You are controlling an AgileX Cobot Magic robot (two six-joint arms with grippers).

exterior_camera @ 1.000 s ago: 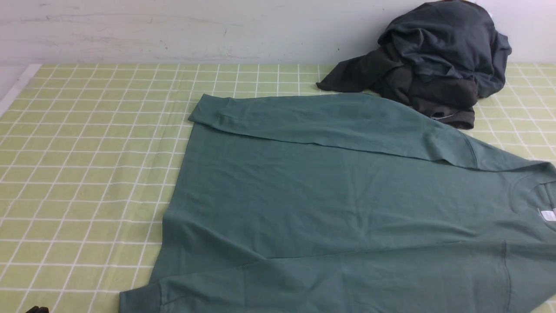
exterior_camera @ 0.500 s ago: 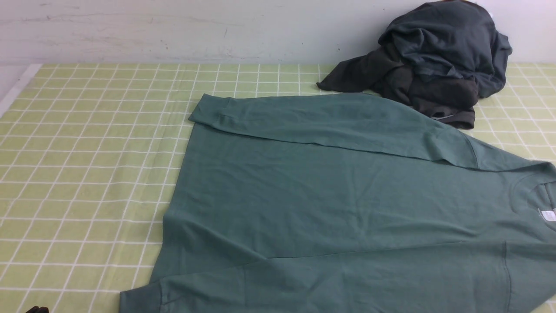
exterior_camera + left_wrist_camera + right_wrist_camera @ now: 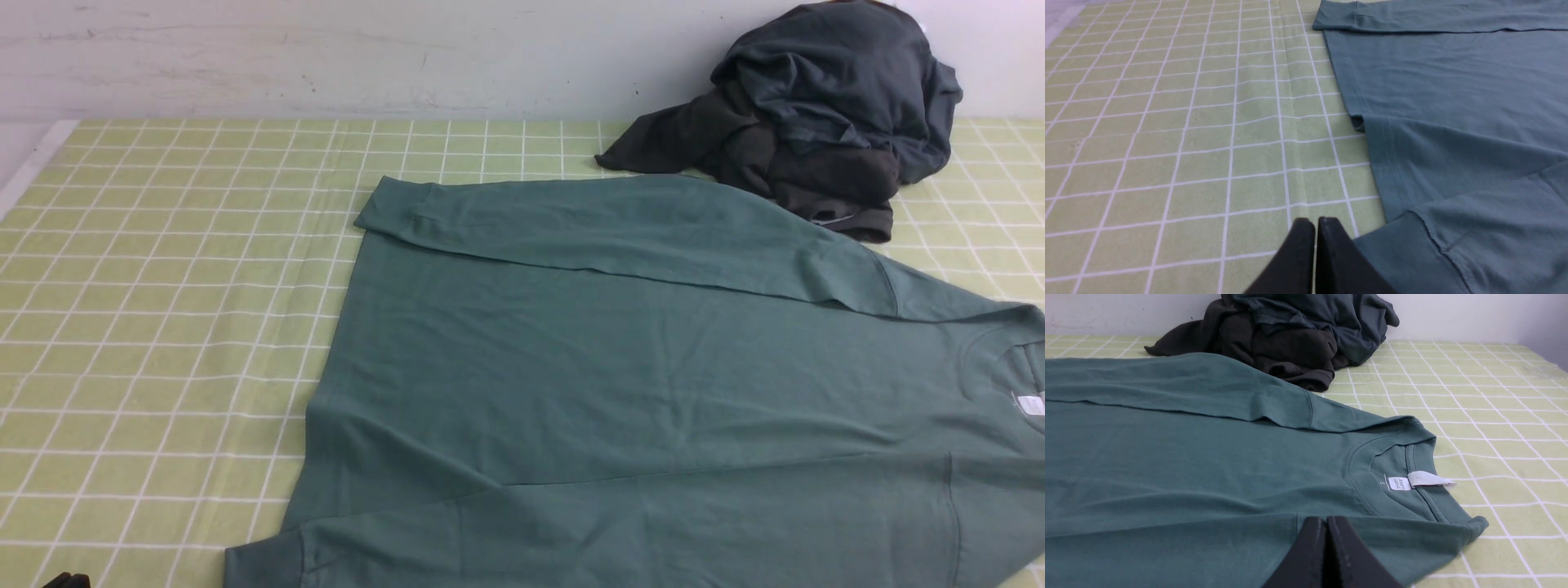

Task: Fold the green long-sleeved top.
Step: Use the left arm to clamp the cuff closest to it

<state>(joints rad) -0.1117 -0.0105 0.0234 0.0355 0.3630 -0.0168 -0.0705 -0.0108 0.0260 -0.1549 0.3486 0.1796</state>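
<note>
At far L, the desk is covered w/ a yellow-green checked cloth (image 3: 163, 286), bare there, with only soft creases. The left end effector (image 3: 1315, 221) is low at the near L corner and is clenched: both black fingers are pressed together w/ nothing between them. It is over the cloth, just beside the cuff (image 3: 1404, 253) of the near sleeve. If it touches the desk, I cannot tell.

Next comes the green long-sleeved top (image 3: 620, 367). It lies flat and sideways across the middle and R part of the desk, w/ its hem (image 3: 331, 351) to the L and the neck to the R. The far sleeve (image 3: 612, 229) is folded in over the body and runs along the back edge, its cuff end near the hem corner. The near sleeve (image 3: 653, 523) is folded in the same way along the front edge.

More to the R, the round neckline (image 3: 1363, 473) opens towards the R, w/ a white label (image 3: 1429, 478) inside. The right end effector (image 3: 1326, 519) is also clenched and grasps nothing. It is over the near shoulder, close to the neckline.

At the back R, a heap of dark grey garments (image 3: 824, 114) sits against the wall (image 3: 326, 57), its lower edge just beside the far sleeve.
</note>
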